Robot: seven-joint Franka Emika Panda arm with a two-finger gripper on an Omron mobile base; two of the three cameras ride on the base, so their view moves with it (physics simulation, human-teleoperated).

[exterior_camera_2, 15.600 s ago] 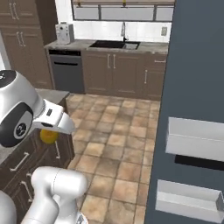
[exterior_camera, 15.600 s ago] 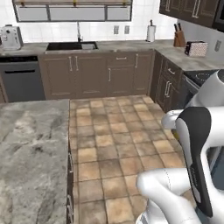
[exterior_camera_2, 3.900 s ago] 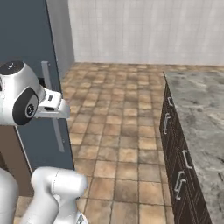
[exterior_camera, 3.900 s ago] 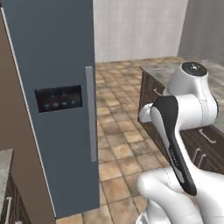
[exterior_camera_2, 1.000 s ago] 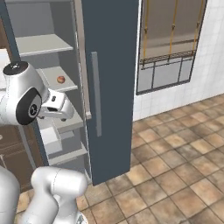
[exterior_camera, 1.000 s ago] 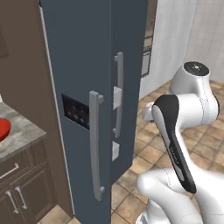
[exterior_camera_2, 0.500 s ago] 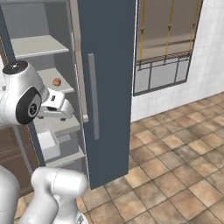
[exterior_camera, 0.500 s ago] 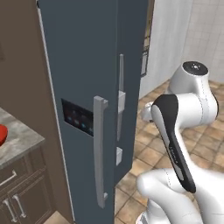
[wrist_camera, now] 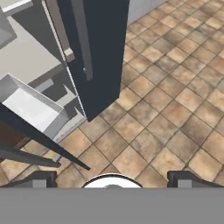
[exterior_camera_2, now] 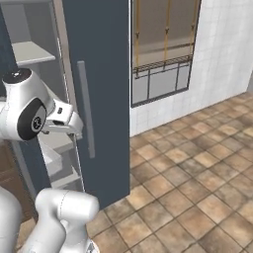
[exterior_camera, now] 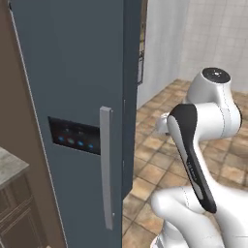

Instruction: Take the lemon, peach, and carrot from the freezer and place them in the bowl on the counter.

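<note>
The freezer [exterior_camera: 72, 87] stands close ahead, tall and dark blue-grey, with a lit panel and a long silver handle [exterior_camera: 106, 167] on its open door. From the right base view it stands open, showing grey shelves [exterior_camera_2: 32, 52] behind the door [exterior_camera_2: 99, 74]. A white pull-out drawer [wrist_camera: 30, 107] shows in the hand view. My gripper [wrist_camera: 112, 179] is open, its dark fingertips [wrist_camera: 41, 177] far apart with nothing between them, over the tiled floor beside the freezer door. A corner of the counter [exterior_camera: 9, 167] shows at lower left. The lemon, peach, carrot and bowl are out of view.
Brown tiled floor [exterior_camera_2: 188, 183] stretches to the right of the freezer. A window with a dark frame [exterior_camera_2: 163, 49] sits in the white tiled wall. Brown cabinets [exterior_camera: 19, 213] stand under the counter corner. My own arm [exterior_camera: 198, 145] rises at the right.
The whole picture has shifted, so the base and cameras have moved. The freezer door now looms closer, and the shelf fruit and the red bowl have slipped out of frame. The gripper stays open.
</note>
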